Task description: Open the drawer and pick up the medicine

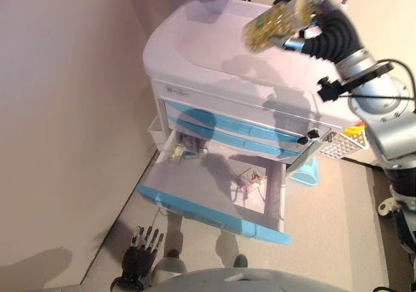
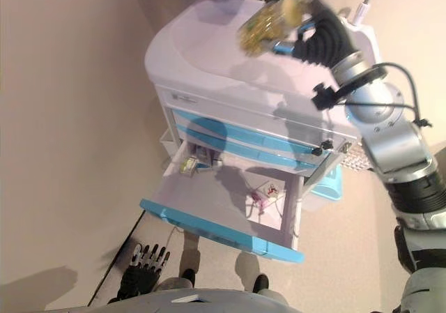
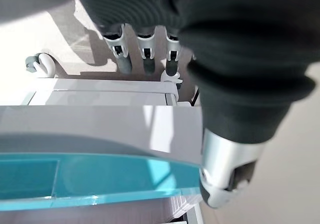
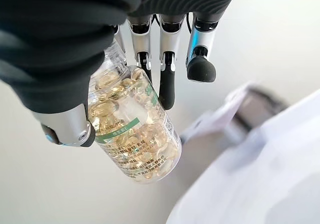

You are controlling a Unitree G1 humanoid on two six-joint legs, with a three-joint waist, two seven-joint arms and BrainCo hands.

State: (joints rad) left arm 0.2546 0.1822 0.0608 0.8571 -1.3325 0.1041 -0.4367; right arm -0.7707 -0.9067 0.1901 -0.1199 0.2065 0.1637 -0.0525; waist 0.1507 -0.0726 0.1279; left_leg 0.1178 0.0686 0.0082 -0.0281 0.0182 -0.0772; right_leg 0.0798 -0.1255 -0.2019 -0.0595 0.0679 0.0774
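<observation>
A white medical cart (image 1: pixel 214 51) has blue-fronted drawers. Its bottom drawer (image 1: pixel 214 217) is pulled open, with small packets (image 1: pixel 177 151) at its back corner and one (image 1: pixel 247 183) near the middle. My right hand (image 1: pixel 312 15) is raised above the cart top and is shut on a clear bottle of yellow capsules (image 1: pixel 276 23). In the right wrist view the bottle (image 4: pixel 132 129) sits between my thumb and fingers (image 4: pixel 167 84). My left hand (image 1: pixel 144 246) hangs low in front of the open drawer, fingers straight and empty.
A beige wall (image 1: pixel 58 110) stands close on the left of the cart. A white mesh basket (image 1: pixel 344 142) with a yellow item hangs on the cart's right side. A blue bin (image 1: pixel 307 173) sits on the floor behind the drawer's right side.
</observation>
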